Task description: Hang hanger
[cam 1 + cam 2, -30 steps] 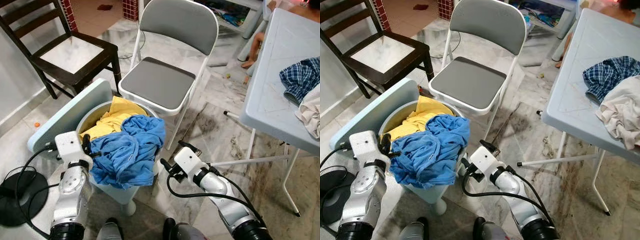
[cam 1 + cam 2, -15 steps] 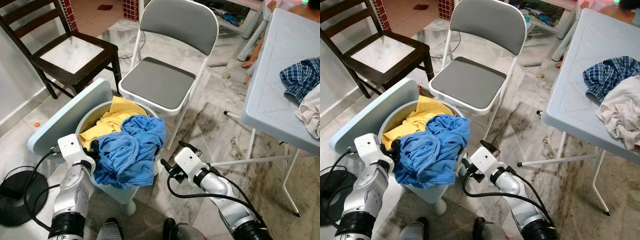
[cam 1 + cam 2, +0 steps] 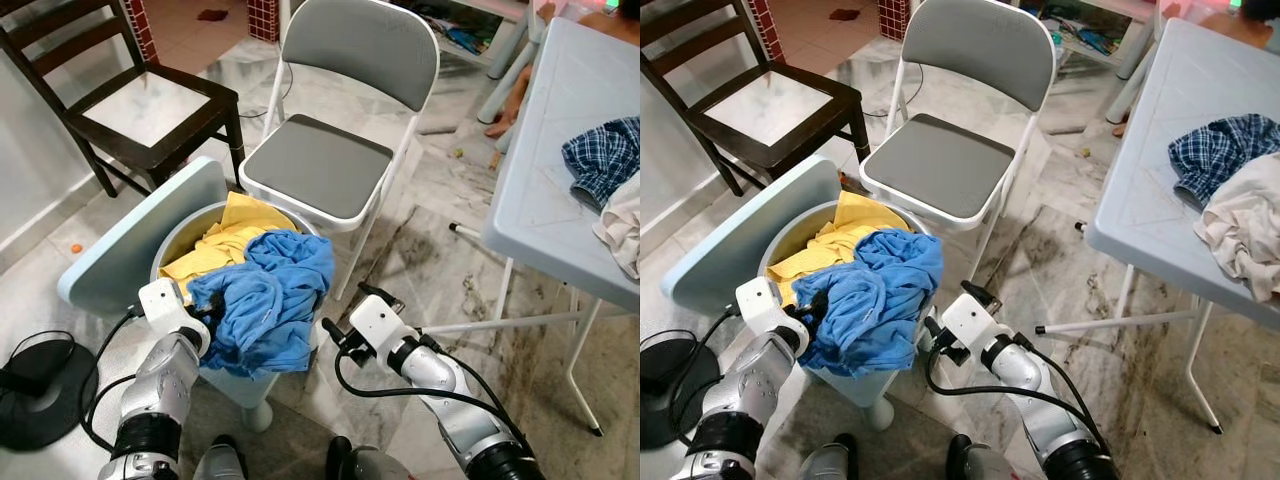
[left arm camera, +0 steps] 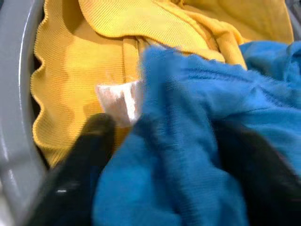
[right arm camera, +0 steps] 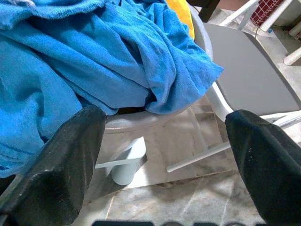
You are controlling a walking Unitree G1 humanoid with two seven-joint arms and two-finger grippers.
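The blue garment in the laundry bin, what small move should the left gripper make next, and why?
Probably lift it. The left gripper has its fingers either side of a fold of the blue garment, which lies over the yellow cloth in the bin.

My two silver arms carry white wrist blocks, looping black cables, and black fingers [image 5: 70, 165], possibly rubber-padded.

My left gripper [image 4: 160, 141] fingertips are open and apart, with a fold of the blue cloth [image 3: 265, 310] between them. Yellow cloth [image 3: 225, 245] mostly covered by the blue one. Plaid shirt [image 3: 600, 160] cut by the frame edge. Left wrist view blurred up close.
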